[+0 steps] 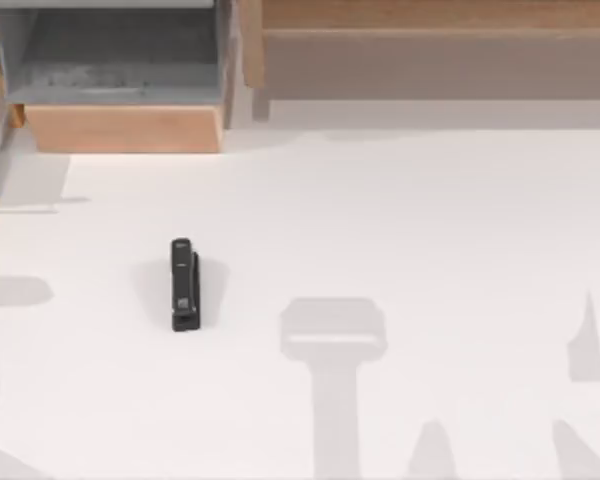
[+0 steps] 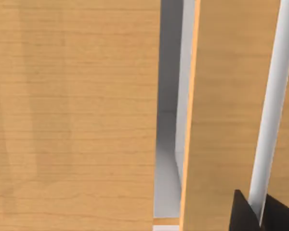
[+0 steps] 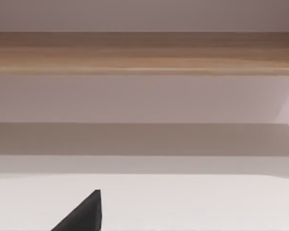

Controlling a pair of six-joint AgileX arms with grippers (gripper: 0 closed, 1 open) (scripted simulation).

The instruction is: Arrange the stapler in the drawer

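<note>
Black and thin, the stapler (image 1: 185, 285) lies alone on the white table (image 1: 430, 220), near the open drawer (image 1: 120, 80). I cannot tell how either gripper's fingers stand. I think a gripper should come straight down and pinch the narrow sides.

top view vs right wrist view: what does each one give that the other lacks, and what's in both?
Top view alone: the stapler lying flat on the white table, left of centre, and the open drawer with its grey interior at the far left, apart from the stapler. Right wrist view alone: a dark fingertip of the right gripper low in the picture, over the table. Both: the long brown wooden shelf unit along the far edge, and the white tabletop before it.
</note>
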